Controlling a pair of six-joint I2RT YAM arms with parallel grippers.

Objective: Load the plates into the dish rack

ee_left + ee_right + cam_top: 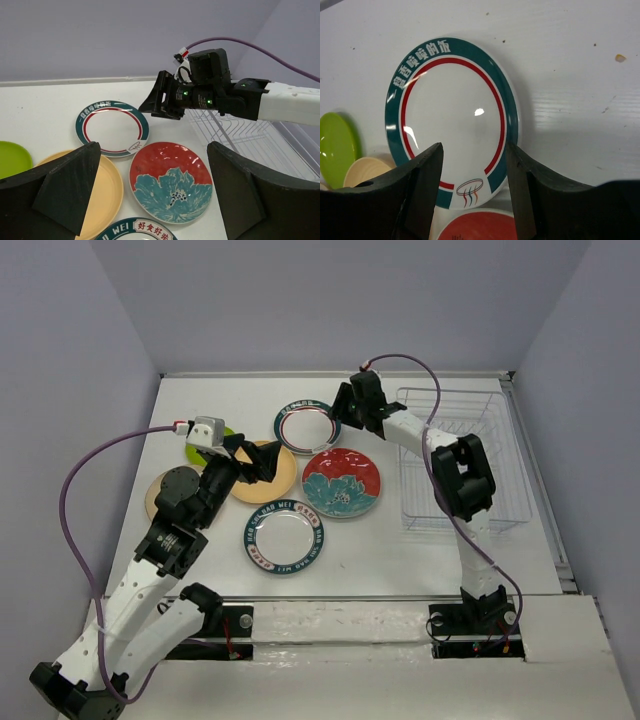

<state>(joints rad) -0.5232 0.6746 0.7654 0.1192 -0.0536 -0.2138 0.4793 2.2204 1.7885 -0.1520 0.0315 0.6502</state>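
Six plates lie flat on the white table. The far white, teal-rimmed plate (306, 426) (452, 120) lies under my right gripper (342, 412) (472, 170), which is open and empty just above its right rim. The red flower plate (342, 482) (170, 180) lies beside it. My left gripper (265, 462) (155, 195) is open and empty, hovering over a tan plate (270, 475) (107, 190). The near teal-rimmed plate (284, 535) is at the front. The second tan plate (160, 490) and the lime green plate (228, 432) (337, 142) are partly hidden by the left arm. The wire dish rack (460, 460) (250, 135) holds nothing.
The rack stands at the table's right side, with the right arm's forearm (440, 455) passing over its left edge. Grey walls enclose the table on three sides. A purple cable (80, 480) loops off the left arm.
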